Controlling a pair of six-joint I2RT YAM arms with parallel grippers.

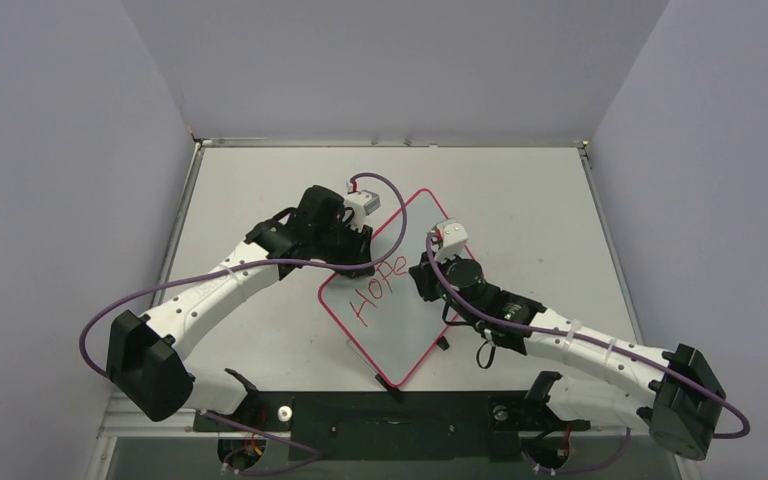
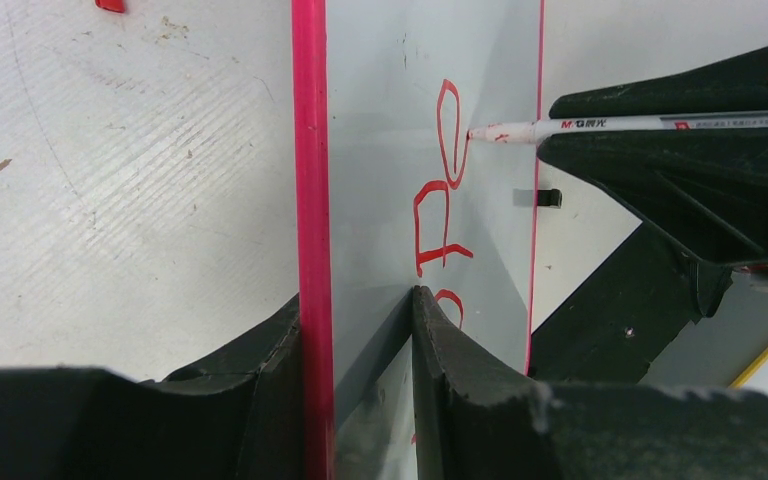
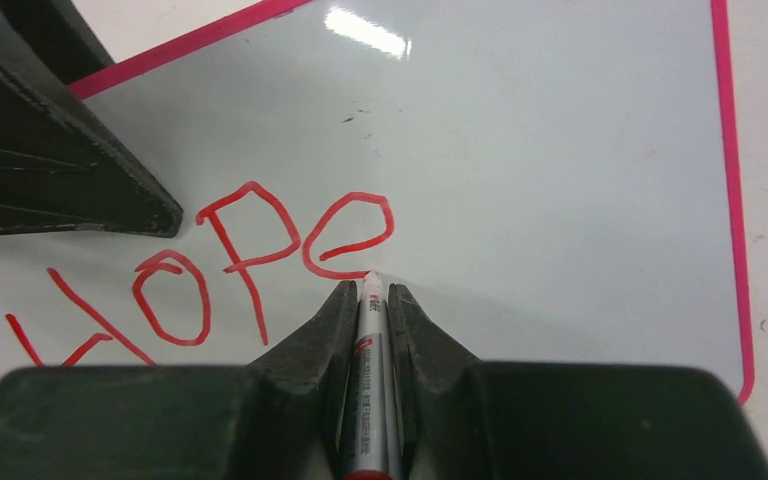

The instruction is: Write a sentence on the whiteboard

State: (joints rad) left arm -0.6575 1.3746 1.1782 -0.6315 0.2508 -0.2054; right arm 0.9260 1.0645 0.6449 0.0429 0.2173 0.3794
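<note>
With the right claw's tips in view of the top camera, the wrists crowd the whiteboard (image 1: 412, 322), which lies askew in the middle of the desk (image 1: 530, 200). The sentence (image 1: 378, 285) reads only "Hope". The right claw (image 3: 368, 290) is clamped on a marker (image 3: 368, 345), its tip at the "e". The left claw (image 2: 358, 300) stands part open, fingers astride the whiteboard's rim, gripping the board.

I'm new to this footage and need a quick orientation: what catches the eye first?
The red word "Hope" stands out, scrawled on the small whiteboard at mid-table. The right gripper clamps a marker in its fingers, tip at the final e. The left gripper straddles the board's pink rim.
</note>
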